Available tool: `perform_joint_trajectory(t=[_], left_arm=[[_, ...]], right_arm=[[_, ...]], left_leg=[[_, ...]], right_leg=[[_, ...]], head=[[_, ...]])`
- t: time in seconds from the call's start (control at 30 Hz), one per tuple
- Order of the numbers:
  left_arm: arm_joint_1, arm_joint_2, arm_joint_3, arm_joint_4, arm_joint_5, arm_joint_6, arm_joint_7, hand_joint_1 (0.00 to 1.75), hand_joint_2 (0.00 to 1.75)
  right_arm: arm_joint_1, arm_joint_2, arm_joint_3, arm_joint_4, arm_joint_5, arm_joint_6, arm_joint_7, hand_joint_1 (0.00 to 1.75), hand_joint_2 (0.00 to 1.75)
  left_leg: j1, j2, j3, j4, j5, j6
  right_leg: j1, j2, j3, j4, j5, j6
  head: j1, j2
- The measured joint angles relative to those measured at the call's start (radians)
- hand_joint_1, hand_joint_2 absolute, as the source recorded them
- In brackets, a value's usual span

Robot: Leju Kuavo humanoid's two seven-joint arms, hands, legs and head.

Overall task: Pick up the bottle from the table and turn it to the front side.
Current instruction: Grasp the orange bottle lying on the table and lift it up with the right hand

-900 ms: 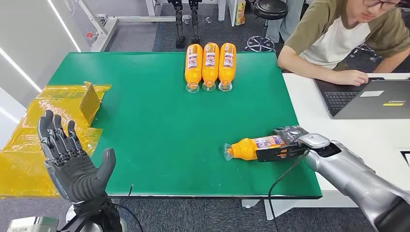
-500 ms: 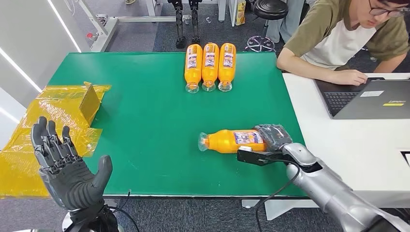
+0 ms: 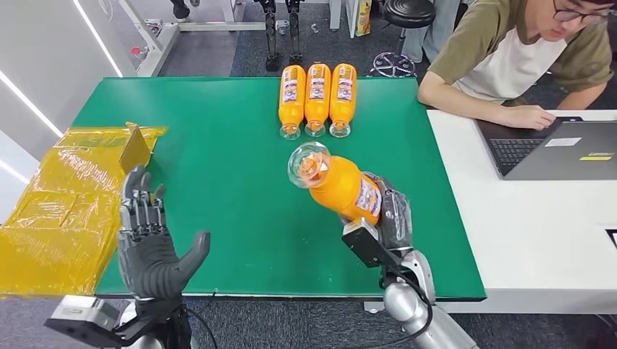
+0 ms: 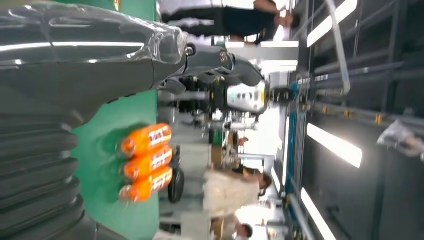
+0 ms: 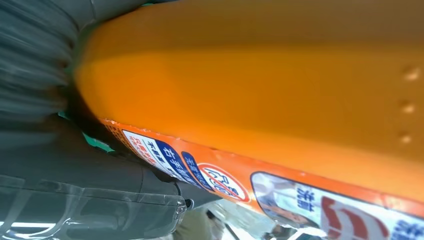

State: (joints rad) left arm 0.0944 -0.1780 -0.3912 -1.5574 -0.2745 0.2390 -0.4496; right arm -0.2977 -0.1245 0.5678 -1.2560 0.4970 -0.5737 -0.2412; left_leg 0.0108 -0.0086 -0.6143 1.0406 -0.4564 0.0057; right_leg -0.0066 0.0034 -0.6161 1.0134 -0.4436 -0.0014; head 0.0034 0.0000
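My right hand grips the orange bottle by its base end and holds it lifted above the green table, tilted, its clear cap toward the head camera and its label just beside my fingers. My left hand is raised over the table's near-left edge, fingers spread, holding nothing. Three matching orange bottles lie side by side at the table's far edge. Yellow plastic wrap covers the surface left of the table. Right of it, a person works a laptop on a white desk.
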Motion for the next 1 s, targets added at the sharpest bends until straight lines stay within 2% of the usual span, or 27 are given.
perform_joint_trajectory(t=[0.1, 0.23, 0.4, 0.73, 1.0], left_arm=[[-0.019, -0.001, -0.018, 0.034, 0.02, -0.058, 0.008, 0.0, 1.75], [-0.039, -0.002, -0.046, 0.067, 0.056, -0.127, 0.016, 0.0, 1.75], [-0.069, -0.003, -0.077, 0.113, 0.106, -0.201, 0.018, 0.0, 1.75], [-0.112, -0.003, -0.09, 0.205, 0.177, -0.254, -0.012, 0.0, 1.75], [-0.114, -0.011, -0.088, 0.211, 0.176, -0.258, -0.007, 0.0, 1.75]], right_arm=[[0.053, 0.023, -0.003, -0.046, -0.017, 0.033, 0.022, 1.72, 1.75], [0.105, 0.042, -0.001, -0.103, -0.046, 0.122, 0.045, 1.71, 1.75], [0.154, 0.047, 0.018, -0.165, 0.005, 0.206, 0.069, 1.37, 1.75], [0.192, 0.052, 0.049, -0.226, 0.119, 0.325, 0.091, 1.43, 1.75], [0.159, 0.05, 0.06, -0.211, 0.145, 0.386, 0.117, 1.34, 1.75]], left_leg=[[0.0, 0.001, 0.0, 0.0, -0.001, 0.0], [0.0, 0.001, 0.0, 0.0, -0.001, 0.0], [0.0, 0.001, 0.0, 0.0, -0.001, 0.0], [0.0, 0.002, 0.0, 0.0, -0.001, -0.001], [0.0, 0.002, 0.0, 0.0, -0.001, -0.001]], right_leg=[[0.0, 0.0, 0.0, 0.0, 0.0, 0.0], [0.0, 0.0, 0.0, 0.0, 0.0, 0.0], [0.0, 0.0, -0.001, 0.0, 0.0, 0.0], [0.0, 0.001, -0.001, 0.0, 0.0, 0.0], [0.0, 0.001, -0.001, 0.0, 0.0, 0.0]], head=[[0.0, 0.0], [0.0, 0.0], [0.0, 0.0], [0.0, 0.0], [0.0, 0.0]])
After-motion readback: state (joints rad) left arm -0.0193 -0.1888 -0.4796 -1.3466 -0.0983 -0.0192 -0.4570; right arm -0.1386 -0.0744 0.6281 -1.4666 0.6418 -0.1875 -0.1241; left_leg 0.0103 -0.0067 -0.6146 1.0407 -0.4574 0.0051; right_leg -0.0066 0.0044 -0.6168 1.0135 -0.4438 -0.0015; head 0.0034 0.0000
